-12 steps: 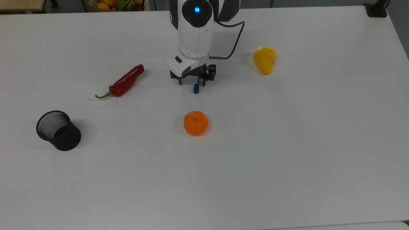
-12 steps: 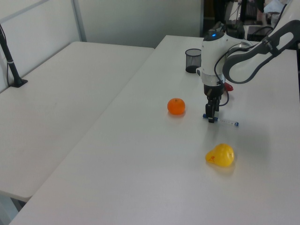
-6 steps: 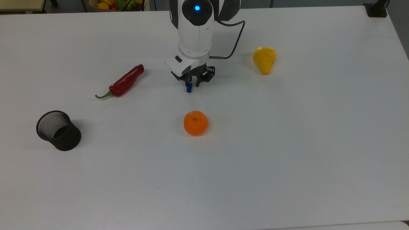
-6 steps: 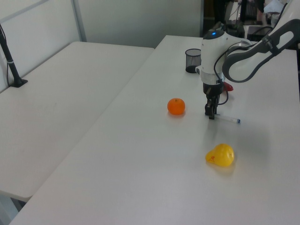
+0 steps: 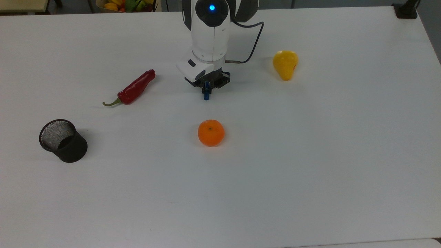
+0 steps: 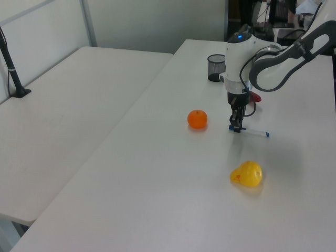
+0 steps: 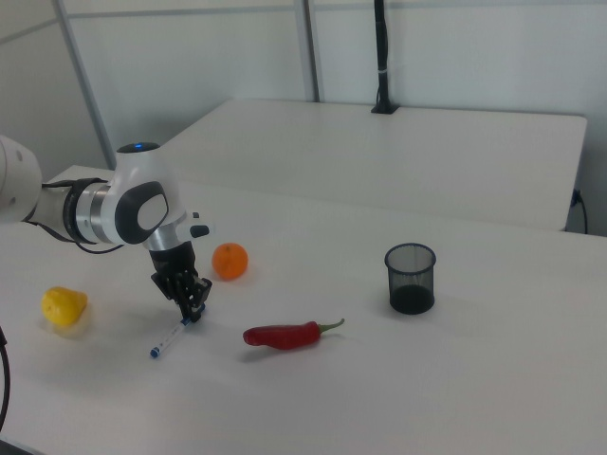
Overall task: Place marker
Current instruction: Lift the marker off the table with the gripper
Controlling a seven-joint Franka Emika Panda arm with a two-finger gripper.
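Observation:
The marker (image 6: 254, 132) is a slim white pen with a blue cap, lying flat on the white table (image 5: 310, 155). In the top view just its blue cap (image 5: 206, 95) pokes out below the arm's wrist. My gripper (image 5: 206, 90) points straight down with its fingers closed around the cap end. The left view has the gripper (image 6: 235, 127) at the marker's left end, the white barrel running off to the right. In the right view the marker (image 7: 171, 338) slants down-left from the gripper (image 7: 193, 313).
An orange (image 5: 211, 133) lies just in front of the gripper in the top view. A red chili (image 5: 134, 88) is to the top view's left, a yellow pear (image 5: 285, 64) to its right. A black mesh cup (image 5: 63, 140) stands at the far left.
The fingers, wide apart a second ago, have closed onto the marker's blue cap. The marker has turned slightly on the table as they closed.

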